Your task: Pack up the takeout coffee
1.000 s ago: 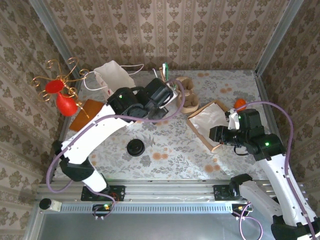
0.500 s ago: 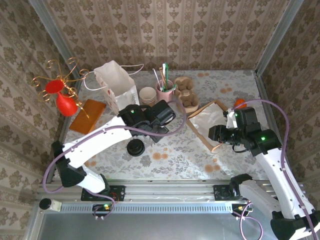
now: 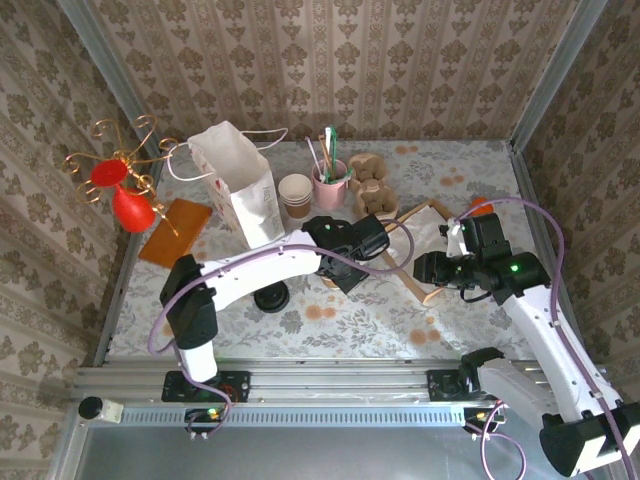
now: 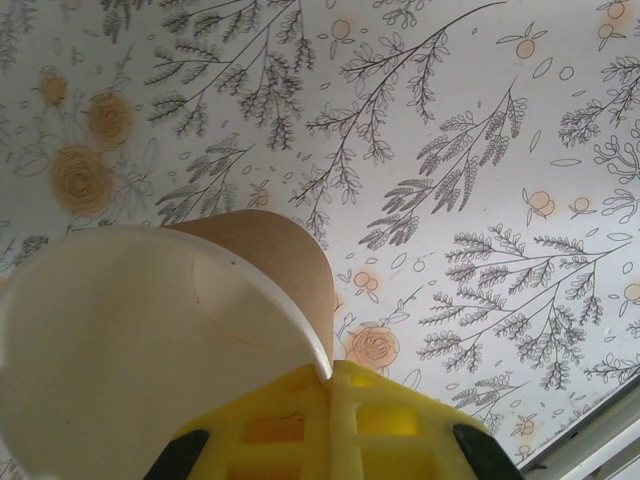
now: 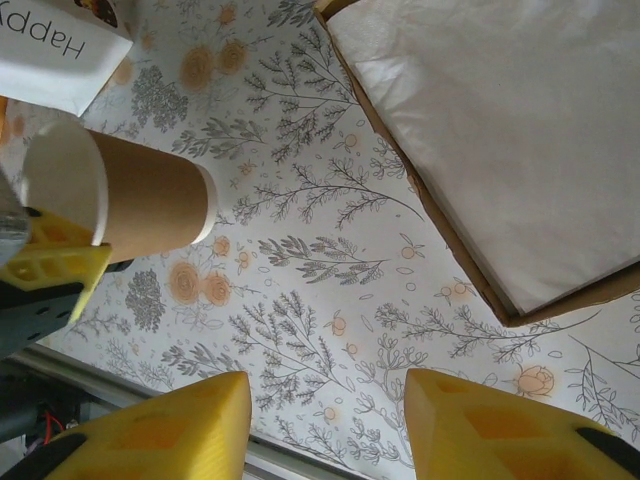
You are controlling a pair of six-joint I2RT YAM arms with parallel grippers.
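At the left edge of the floral table, well to the left of the left gripper, a red vase stands beside an orange mat; nearer that gripper, up and to its left, a white paper bag stands upright; a flat black lid disc lies on the cloth just down and to the left of the gripper. The left gripper, over mid-table, is clamped on the rim of a lidless beige cup, the cup for the takeout coffee, held upright with its white mouth at the fingers. Beyond the gripper, toward the back wall, sit a stack of beige cups and a pink cup bristling with straws; to its right a flat white sheet edged in brown lies on the table. The right gripper hovers at that sheet's near edge, its yellow fingers spread apart around bare air, and faces the held cup across a stretch of patterned cloth.
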